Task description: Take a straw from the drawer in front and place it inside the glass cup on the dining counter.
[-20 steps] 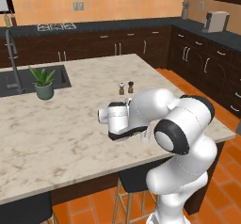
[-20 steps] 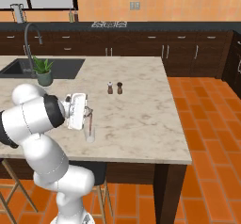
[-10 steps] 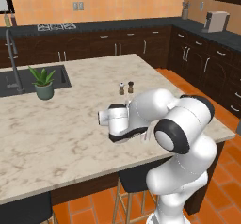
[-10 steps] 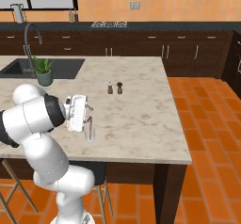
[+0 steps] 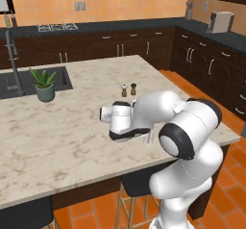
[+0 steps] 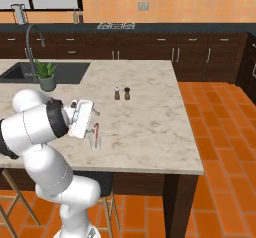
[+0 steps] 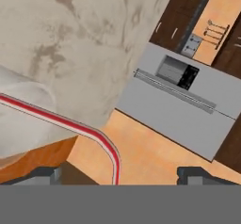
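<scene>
Looking from our fingers (image 7: 120, 173) outward, we see them spread wide, one dark tip at each lower corner of the hand view, with nothing pinched between them. The straw (image 7: 70, 124) runs between them but touches neither; its bent tip curves down near the middle of that view, and its long shaft leads away into the pale curved wall of the glass cup (image 7: 19, 119). In the right base view the straw (image 6: 95, 133) stands tilted in the glass cup (image 6: 96, 141), just beside our hand, near the front edge of the dining counter (image 6: 150, 127). We judge the placing done and the retreat the only step left. The risk lies there: if we pull back along the straw's line, a finger could catch the bent tip and drag the straw out or tip the light cup over the near edge.
</scene>
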